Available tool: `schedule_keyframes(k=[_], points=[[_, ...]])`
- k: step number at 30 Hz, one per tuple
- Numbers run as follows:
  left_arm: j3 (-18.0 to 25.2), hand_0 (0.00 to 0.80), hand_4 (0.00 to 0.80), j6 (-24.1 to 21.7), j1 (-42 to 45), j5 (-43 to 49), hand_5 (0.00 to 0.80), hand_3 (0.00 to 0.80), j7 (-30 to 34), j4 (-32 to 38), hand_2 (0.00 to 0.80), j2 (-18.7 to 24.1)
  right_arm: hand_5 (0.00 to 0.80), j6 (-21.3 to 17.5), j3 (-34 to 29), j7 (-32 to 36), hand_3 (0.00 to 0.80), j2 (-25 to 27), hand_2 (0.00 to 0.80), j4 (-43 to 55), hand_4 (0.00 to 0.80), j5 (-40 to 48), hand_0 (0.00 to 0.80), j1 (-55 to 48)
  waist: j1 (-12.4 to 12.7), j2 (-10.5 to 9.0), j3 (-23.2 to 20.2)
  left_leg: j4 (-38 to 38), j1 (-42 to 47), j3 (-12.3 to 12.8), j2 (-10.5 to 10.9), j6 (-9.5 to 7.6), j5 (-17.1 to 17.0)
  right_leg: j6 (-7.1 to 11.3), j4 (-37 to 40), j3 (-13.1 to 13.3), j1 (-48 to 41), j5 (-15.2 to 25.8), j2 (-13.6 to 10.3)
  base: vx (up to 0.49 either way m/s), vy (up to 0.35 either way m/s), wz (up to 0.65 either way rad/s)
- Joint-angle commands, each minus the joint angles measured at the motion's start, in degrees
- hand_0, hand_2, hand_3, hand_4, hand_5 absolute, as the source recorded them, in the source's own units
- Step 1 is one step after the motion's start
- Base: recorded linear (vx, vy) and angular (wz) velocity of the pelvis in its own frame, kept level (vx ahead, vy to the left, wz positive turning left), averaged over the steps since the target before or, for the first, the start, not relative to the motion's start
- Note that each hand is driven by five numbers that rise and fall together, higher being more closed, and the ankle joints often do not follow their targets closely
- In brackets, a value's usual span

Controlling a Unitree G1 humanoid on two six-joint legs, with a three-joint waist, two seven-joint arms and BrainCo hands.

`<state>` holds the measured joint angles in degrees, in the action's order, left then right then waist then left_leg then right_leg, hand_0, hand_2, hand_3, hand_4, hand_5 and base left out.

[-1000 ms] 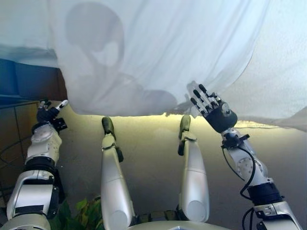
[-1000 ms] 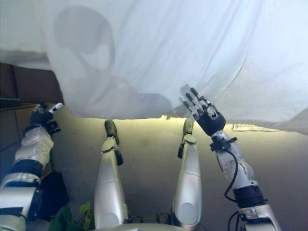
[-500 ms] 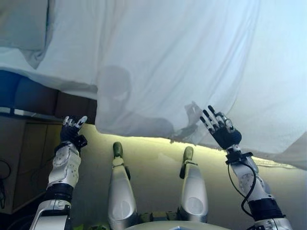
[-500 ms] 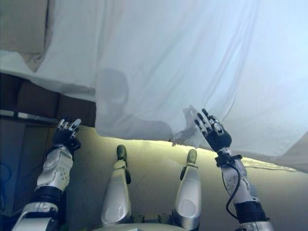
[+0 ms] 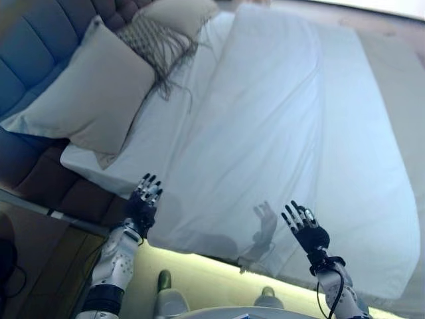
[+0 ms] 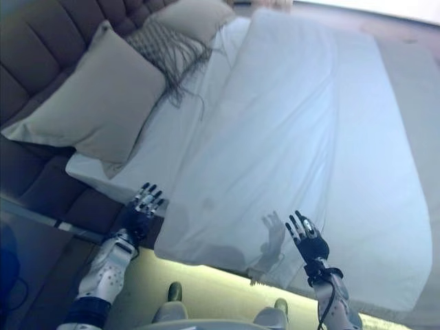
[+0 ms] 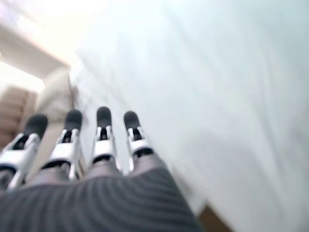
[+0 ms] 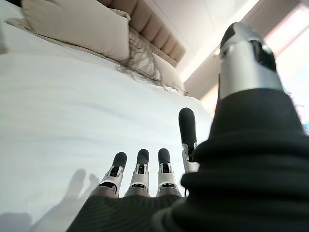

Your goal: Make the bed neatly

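Note:
A white duvet point(image 5: 292, 133) lies spread over the bed, its near edge hanging over the bed's side. A beige pillow point(image 5: 86, 100) lies at the head end on the left, with a fringed pillow point(image 5: 156, 40) and a further pillow point(image 5: 182, 13) beyond it. My left hand point(image 5: 141, 203) is raised with straight fingers near the duvet's near left corner, holding nothing. My right hand point(image 5: 304, 229) is raised with spread fingers in front of the duvet's near edge, holding nothing. Its straight fingers point(image 8: 140, 169) show over the duvet in the right wrist view.
A dark padded headboard point(image 5: 33, 60) runs along the left. The white sheet point(image 5: 93, 163) shows under the beige pillow at the mattress corner. Bare floor point(image 5: 398, 60) lies past the bed on the right. A lit strip point(image 5: 199, 266) runs under the bed's near side.
The camera has tilted up, so the whole bed top and pillows now show. Both hands have risen with fingers still straight and stand at the duvet's near edge.

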<state>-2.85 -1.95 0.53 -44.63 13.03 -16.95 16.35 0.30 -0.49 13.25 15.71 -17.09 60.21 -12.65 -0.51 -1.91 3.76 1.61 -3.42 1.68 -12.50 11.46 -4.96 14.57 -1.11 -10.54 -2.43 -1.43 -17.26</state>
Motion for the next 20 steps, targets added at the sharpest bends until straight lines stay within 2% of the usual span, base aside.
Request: schedule_keyframes(k=[1, 4, 8, 11, 13, 20], points=[[-0.15, 0.000, 0.000, -3.99, -2.99, 0.94, 0.000, 0.000, -0.23, 0.54, 0.000, 1.47, 0.000, -0.83, -1.34, -2.90, 0.000, -1.27, 0.000, 1.47, 0.000, -2.50, 0.000, 1.54, 1.06, -0.76, -0.47, 2.45, 4.11, 2.05, 0.57, -4.31, -0.09, -3.52, 1.43, 0.43, 3.06, 8.28, 0.79, 0.003, -0.057, -0.02], [-0.89, 0.000, 0.000, -3.59, -1.42, 0.21, 0.000, 0.000, -0.60, 0.55, 0.000, 0.29, 0.000, -0.79, 0.77, -5.01, 0.000, -1.81, 0.000, 0.45, 0.000, -6.64, 0.000, 1.72, 1.37, -0.95, -1.58, 3.00, 5.56, 2.64, 0.82, -4.45, 0.25, -3.72, 3.16, 0.35, 1.52, 9.04, 1.25, -0.002, -0.049, -0.05], [-1.76, 0.000, 0.000, -4.12, 2.13, 2.10, 0.000, 0.000, 0.51, 2.02, 0.000, -0.83, 0.000, -2.50, 1.96, -4.49, 0.000, -2.77, 0.000, 1.03, 0.000, -7.39, 0.000, -0.19, 1.49, -1.15, -2.08, 3.15, 6.43, 3.69, 0.64, -4.52, 0.49, -3.88, 4.19, 0.43, 0.69, 9.63, 1.56, -0.013, -0.025, -0.09], [-1.20, 0.000, 0.000, -2.83, 4.63, -0.12, 0.000, 0.000, 1.61, 3.26, 0.000, -0.34, 0.000, -4.37, 1.68, -3.51, 0.000, -2.32, 0.000, 2.71, 0.000, -7.46, 0.000, -2.16, 1.08, -1.08, -2.11, 2.84, 7.06, 4.53, 0.49, -4.74, 0.58, -4.11, 3.84, 1.02, 0.58, 9.46, 1.79, 0.006, 0.004, -0.01], [-0.88, 0.000, 0.000, -3.04, 5.53, 0.51, 0.000, 0.000, 1.39, 3.33, 0.000, 0.14, 0.000, -4.21, 1.77, -2.94, 0.000, -2.05, 0.000, 3.07, 0.000, -8.06, 0.000, -3.04, 0.84, -0.87, -2.13, 2.71, 7.19, 4.86, 0.52, -4.84, 0.61, -4.18, 3.69, 1.48, 0.68, 9.38, 1.84, 0.004, 0.015, -0.01], [-0.90, 0.000, 0.000, -1.40, 5.08, 1.22, 0.000, 0.000, -0.62, 2.82, 0.000, 1.81, 0.000, -6.43, 2.29, -2.69, 0.000, -0.41, 0.000, 3.21, 0.000, -9.60, 0.000, -3.10, 0.73, -0.77, -2.49, 2.92, 7.41, 4.71, 0.64, -4.77, 0.56, -3.99, 3.83, 1.26, 0.41, 9.27, 1.64, 0.000, 0.000, 0.00]])
